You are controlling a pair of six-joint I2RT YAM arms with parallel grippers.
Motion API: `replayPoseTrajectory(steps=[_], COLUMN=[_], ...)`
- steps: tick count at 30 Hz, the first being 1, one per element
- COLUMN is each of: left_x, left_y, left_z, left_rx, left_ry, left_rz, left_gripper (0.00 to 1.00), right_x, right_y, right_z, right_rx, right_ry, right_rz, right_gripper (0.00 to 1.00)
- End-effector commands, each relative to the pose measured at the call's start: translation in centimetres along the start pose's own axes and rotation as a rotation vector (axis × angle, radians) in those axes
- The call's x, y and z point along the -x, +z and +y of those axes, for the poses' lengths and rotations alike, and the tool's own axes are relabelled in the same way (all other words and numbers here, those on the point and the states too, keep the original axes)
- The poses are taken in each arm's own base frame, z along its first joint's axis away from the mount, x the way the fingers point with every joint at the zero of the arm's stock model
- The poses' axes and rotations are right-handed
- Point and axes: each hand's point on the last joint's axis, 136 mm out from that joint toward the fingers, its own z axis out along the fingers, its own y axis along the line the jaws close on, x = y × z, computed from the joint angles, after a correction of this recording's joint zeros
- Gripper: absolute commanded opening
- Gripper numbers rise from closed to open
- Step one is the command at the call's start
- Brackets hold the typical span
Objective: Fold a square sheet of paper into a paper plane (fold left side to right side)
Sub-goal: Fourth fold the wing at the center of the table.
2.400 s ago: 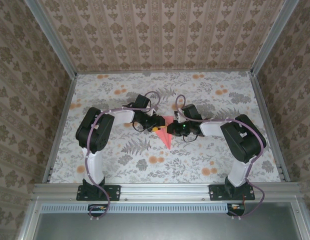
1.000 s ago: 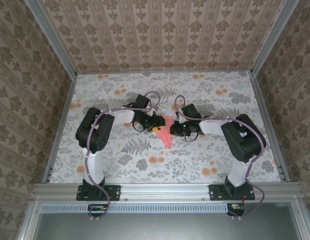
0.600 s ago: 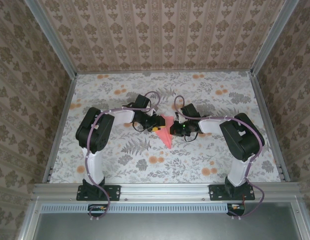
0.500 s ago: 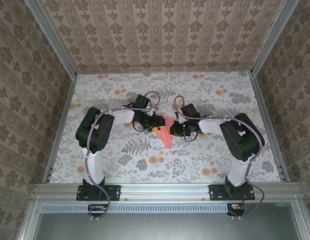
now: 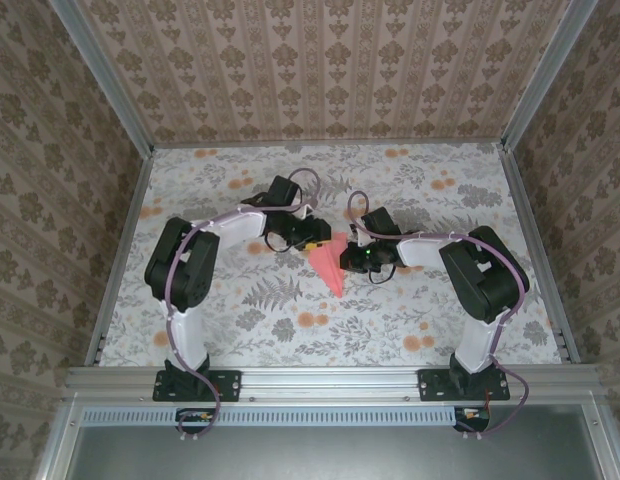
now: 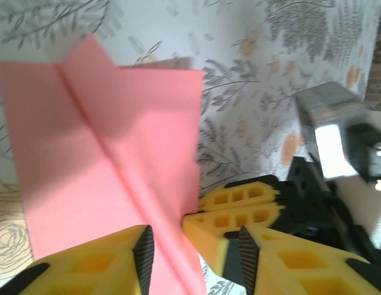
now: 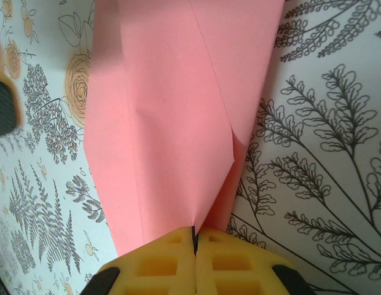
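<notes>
Pink paper plane [image 5: 329, 268] lies mid-table btw. your two grippers. It's v. light, thin and bendy, and it wrinkles and rips easy, so grab a folded edge, not the flat middle. Right gripper [image 7: 195, 235] is pinched tight on the plane's edge. Left gripper [image 6: 193, 246] has its fingers apart, with paper in the gap but not squeezed. Vs. half a sec ago: left arm swung toward the far side; plane stayed put.

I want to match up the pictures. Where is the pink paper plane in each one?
Top external: the paper plane is near the middle of the picture, tip pointing down.
Left wrist: it fills the left half.
Right wrist: it is upper middle, narrowing down to the shut right end effector.
Shared landmark: the flowery table cover.
</notes>
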Motion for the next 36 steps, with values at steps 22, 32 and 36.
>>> replayPoseTrajectory(steps=[22, 32, 36], left_x=[-1.1, -2.6, -3.2], left_y=[4.6, 5.1, 5.3], left_z=[1.5, 3.6, 4.3], left_rx=[0.008, 0.05, 0.064], left_ry=[-0.02, -0.053, -0.068], left_rz=[0.112, 0.146, 0.155], left_gripper=[0.31, 0.31, 0.3], right_x=[-2.5, -1.8, -0.7], right_y=[0.6, 0.0, -1.2], right_z=[-2.2, -1.4, -0.1], right_rx=[-0.095, -0.078, -0.047], right_ry=[0.014, 0.0, -0.012], right_rz=[0.078, 0.057, 0.012], right_gripper=[0.06, 0.08, 0.15])
